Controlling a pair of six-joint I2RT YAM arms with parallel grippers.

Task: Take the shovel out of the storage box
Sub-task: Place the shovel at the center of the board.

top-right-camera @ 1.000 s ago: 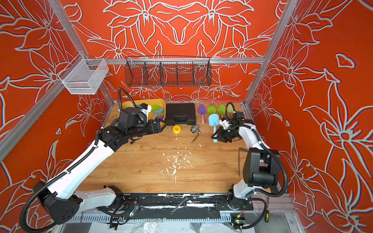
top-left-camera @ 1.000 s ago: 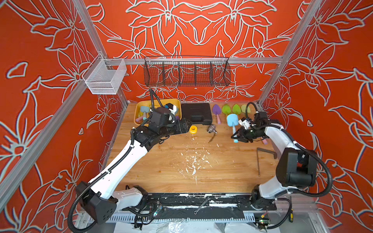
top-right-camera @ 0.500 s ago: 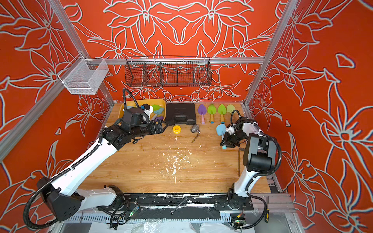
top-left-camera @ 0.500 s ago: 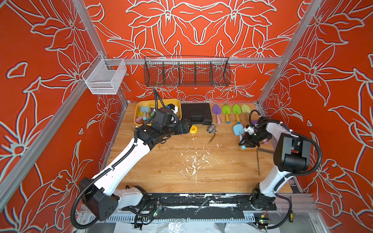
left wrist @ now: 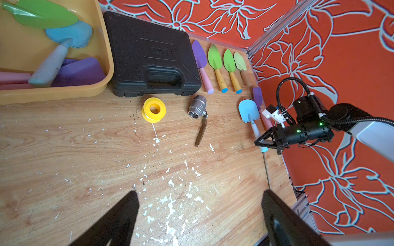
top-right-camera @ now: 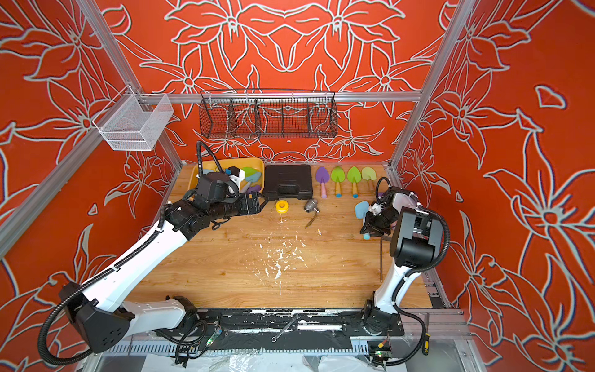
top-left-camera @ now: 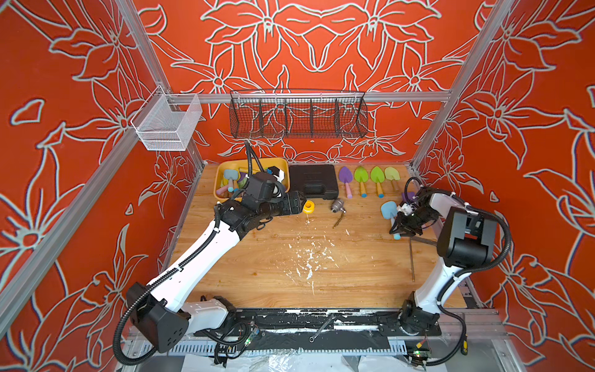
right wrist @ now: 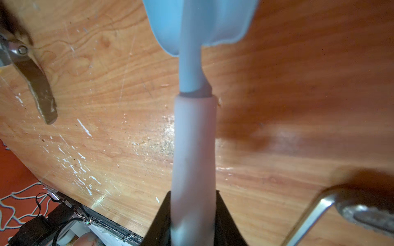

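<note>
Right gripper (top-left-camera: 400, 226) pinching blue shovel (top-left-camera: 388, 210) by handle, right of frame, close to desk (top-left-camera: 273, 273), well clear of storage box (top-left-camera: 216, 190). Probably bound for shovel row (top-left-camera: 361, 175). Left gripper (left wrist: 199, 192) spread, empty, beside box, upper left.

The wooden tabletop (top-left-camera: 289, 273) lies bare from centre to 6 o'clock. Along the far edge stand a shallow yellow plastic tub (top-left-camera: 217, 180) at 11, a black ribbed tool case (top-left-camera: 314, 182) at 12 (yellow tape spool (top-left-camera: 308, 206) and steel ball valve (top-left-camera: 337, 205) just before it) and four plastic trowels (top-left-camera: 361, 176) at 1. The white left arm (top-left-camera: 199, 254) bars 7 to 11; the right gripper (top-left-camera: 396, 227), clamped on a light-blue plastic shovel (top-left-camera: 389, 210), fills 3.
</note>
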